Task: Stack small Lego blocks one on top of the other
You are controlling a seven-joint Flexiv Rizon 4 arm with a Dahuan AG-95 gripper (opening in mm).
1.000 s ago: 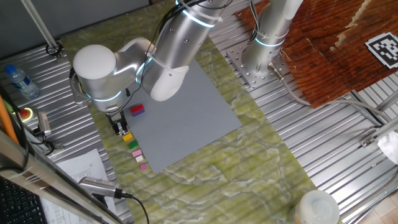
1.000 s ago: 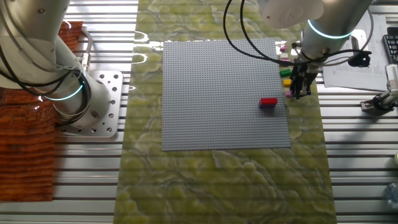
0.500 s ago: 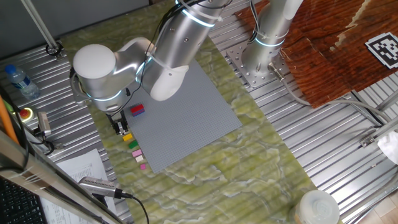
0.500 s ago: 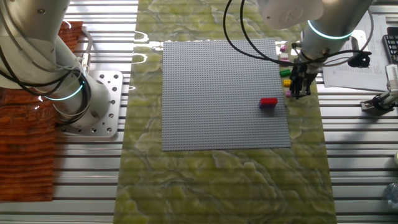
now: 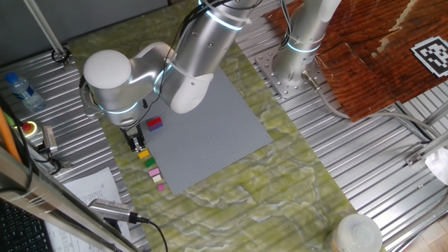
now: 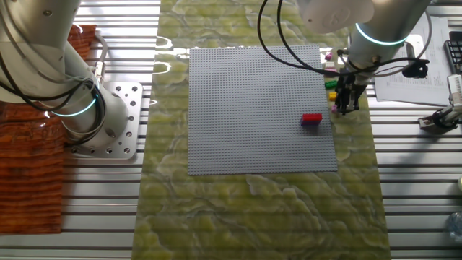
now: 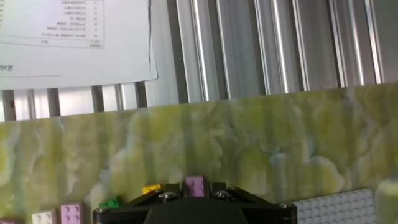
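In the hand view a small pink Lego block (image 7: 194,185) sits tight between the two dark fingers of my gripper (image 7: 194,194), which is shut on it. Beside it lie a yellow block (image 7: 151,188), a green block (image 7: 111,202) and another pink block (image 7: 71,213). From one fixed view the gripper (image 5: 136,144) stands low at the far end of the row of blocks: yellow (image 5: 142,152), green (image 5: 147,159) and pink (image 5: 152,170). A red block (image 5: 155,124) stands on the grey baseplate (image 5: 210,133). The other fixed view shows the gripper (image 6: 344,103) just right of the red block (image 6: 311,119).
A second robot's base (image 6: 108,123) is bolted left of the baseplate (image 6: 253,108). Printed paper (image 7: 74,37) lies on the ribbed metal table beyond the green marbled mat (image 7: 249,137). A water bottle (image 5: 21,91) and a red button (image 5: 29,128) stand at the table's left side.
The arm has shifted only very slightly. The blocks on the mat and the red block have not moved.
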